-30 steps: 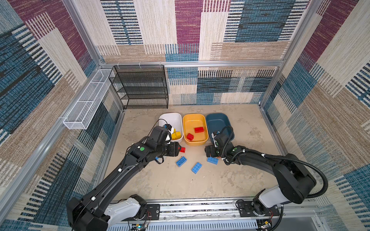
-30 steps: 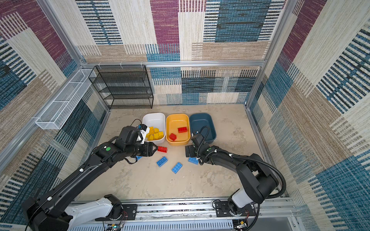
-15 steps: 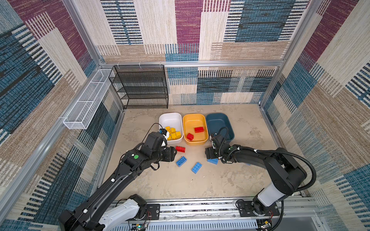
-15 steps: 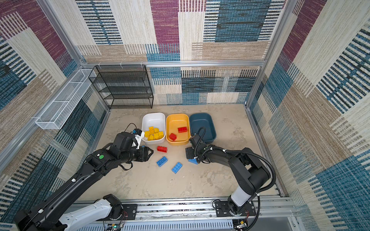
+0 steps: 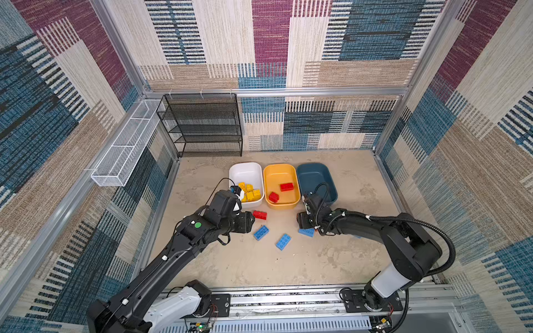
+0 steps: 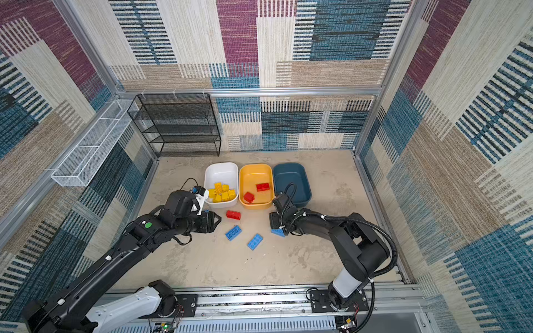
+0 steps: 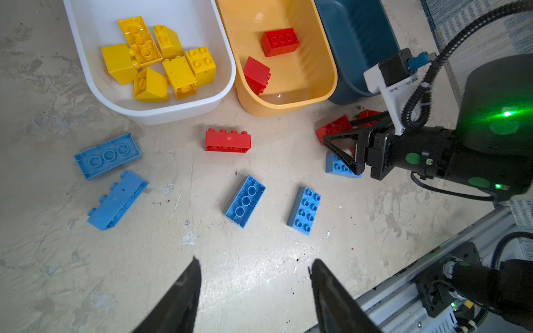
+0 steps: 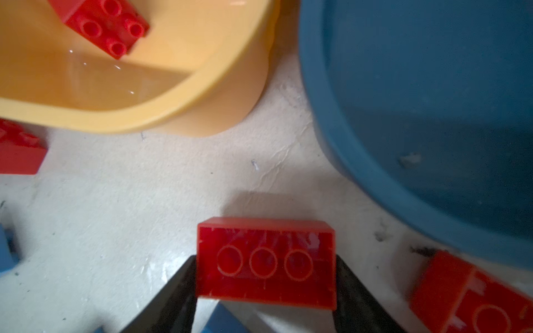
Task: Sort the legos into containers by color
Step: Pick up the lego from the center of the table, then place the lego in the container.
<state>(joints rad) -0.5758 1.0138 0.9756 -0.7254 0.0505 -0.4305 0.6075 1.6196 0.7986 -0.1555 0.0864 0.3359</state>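
Left claw is spread and empty, well above the table. Loose red brick lies just ahead of it, long axis crosswise to the reach and wider than the gap, so the claw likely needs a wrist turn. Orange tub sits just beyond. Right claw pinches a red brick by its short ends, long axis spanning the fingers. Can't tell if it's lifted. Tub is close ahead, toward the left arm's side.

Red brick glossy plastic; yellow-orange tub smooth plastic; floor rough, matt.
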